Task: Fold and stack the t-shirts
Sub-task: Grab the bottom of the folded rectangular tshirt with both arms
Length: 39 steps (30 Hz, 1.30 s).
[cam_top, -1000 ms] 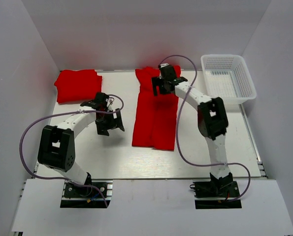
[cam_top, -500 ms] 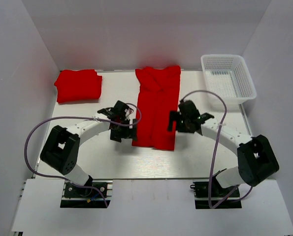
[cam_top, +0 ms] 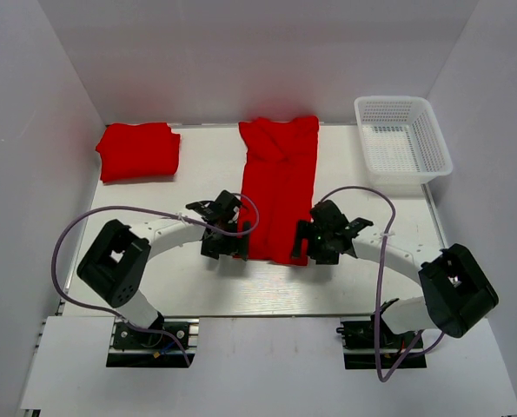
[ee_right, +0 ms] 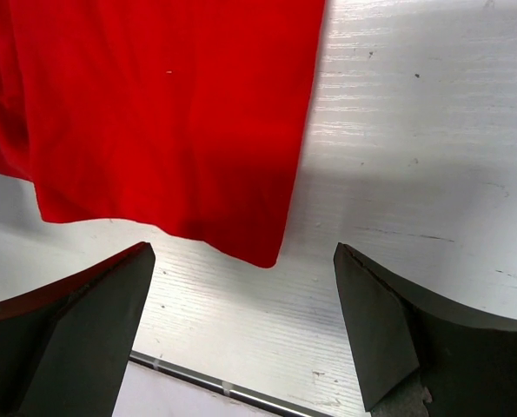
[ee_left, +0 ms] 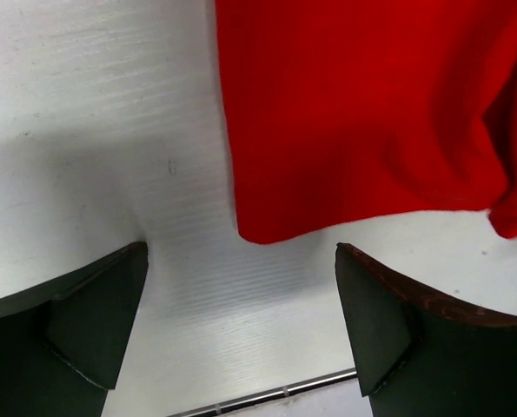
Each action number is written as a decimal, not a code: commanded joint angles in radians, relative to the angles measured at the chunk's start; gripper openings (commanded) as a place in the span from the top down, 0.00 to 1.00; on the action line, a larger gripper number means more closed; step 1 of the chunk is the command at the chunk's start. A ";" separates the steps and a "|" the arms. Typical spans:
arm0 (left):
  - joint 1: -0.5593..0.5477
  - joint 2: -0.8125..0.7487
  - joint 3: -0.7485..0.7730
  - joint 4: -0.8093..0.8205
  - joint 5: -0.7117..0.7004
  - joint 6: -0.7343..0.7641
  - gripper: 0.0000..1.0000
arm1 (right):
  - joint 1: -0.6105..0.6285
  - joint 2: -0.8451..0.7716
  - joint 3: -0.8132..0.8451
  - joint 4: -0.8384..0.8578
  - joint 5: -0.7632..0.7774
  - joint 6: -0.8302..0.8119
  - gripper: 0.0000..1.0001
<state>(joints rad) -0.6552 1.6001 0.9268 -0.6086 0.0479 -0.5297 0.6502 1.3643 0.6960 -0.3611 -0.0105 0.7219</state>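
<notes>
**Top view.** A long t-shirt [cam_top: 278,187], doubled lengthwise into a narrow red strip, lies at the centre of the white counter [cam_top: 154,278] and runs from the upper edge toward the lower middle of the frame. A folded t-shirt [cam_top: 138,150] rests as a compact red square at the upper left, well apart from the strip. A white mesh basket [cam_top: 403,139] stands at the upper right. The left pincer [cam_top: 227,249] sits low beside the strip's lower left corner, and the right pincer [cam_top: 307,252] sits beside its lower right corner; both arms bow inward from the bottom of the frame. **Left wrist view.** The two dark fingers [ee_left: 84,321] are spread wide at the lower corners of the frame and hold nothing. A hem corner of the strip lies in the upper middle, just above the gap between them, with bare counter below it. **Right wrist view.** The fingers [ee_right: 76,330] likewise stand wide apart and empty. The strip's other hem corner points down from the upper left toward the gap. Whether any fingertip touches the counter cannot be told.
</notes>
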 commanded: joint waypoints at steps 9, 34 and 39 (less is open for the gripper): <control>-0.004 0.090 0.041 0.075 -0.037 -0.012 0.03 | 0.020 0.070 0.039 -0.042 0.069 0.057 0.10; -0.096 -0.043 -0.052 -0.037 -0.126 -0.128 1.00 | 0.035 -0.060 -0.024 -0.173 0.067 0.093 1.00; -0.116 -0.069 -0.063 -0.046 -0.056 -0.118 1.00 | 0.039 -0.123 -0.061 -0.165 0.021 0.080 1.00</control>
<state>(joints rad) -0.7570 1.5837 0.8757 -0.5842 -0.0124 -0.6559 0.6849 1.2690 0.6552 -0.4660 0.0036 0.8085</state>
